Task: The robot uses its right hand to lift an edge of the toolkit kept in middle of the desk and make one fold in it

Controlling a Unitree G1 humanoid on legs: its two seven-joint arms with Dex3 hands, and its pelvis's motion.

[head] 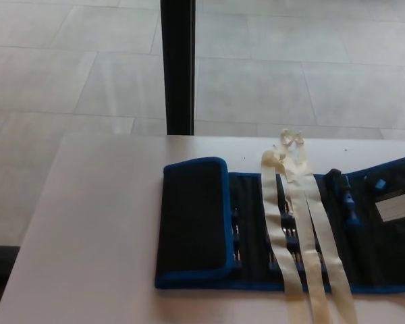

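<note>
A black toolkit roll with blue edging point(256, 236) lies flat on the pale desk point(101, 223), reaching off the picture's right edge. Its left end panel point(192, 219) is folded over onto the section beside it. Rows of small tools show in the open pockets point(290, 246). Three cream tie straps point(304, 223) run across the kit from its far edge toward the desk's front. A black and blue handled tool point(344, 196) and a white label point(397, 204) sit in the right section. Neither of my hands shows.
A dark vertical post point(178, 67) stands behind the desk's far edge. Grey tiled floor point(290, 74) lies beyond. The desk's left edge slants from upper right to lower left, with a dark object point(0, 263) below it.
</note>
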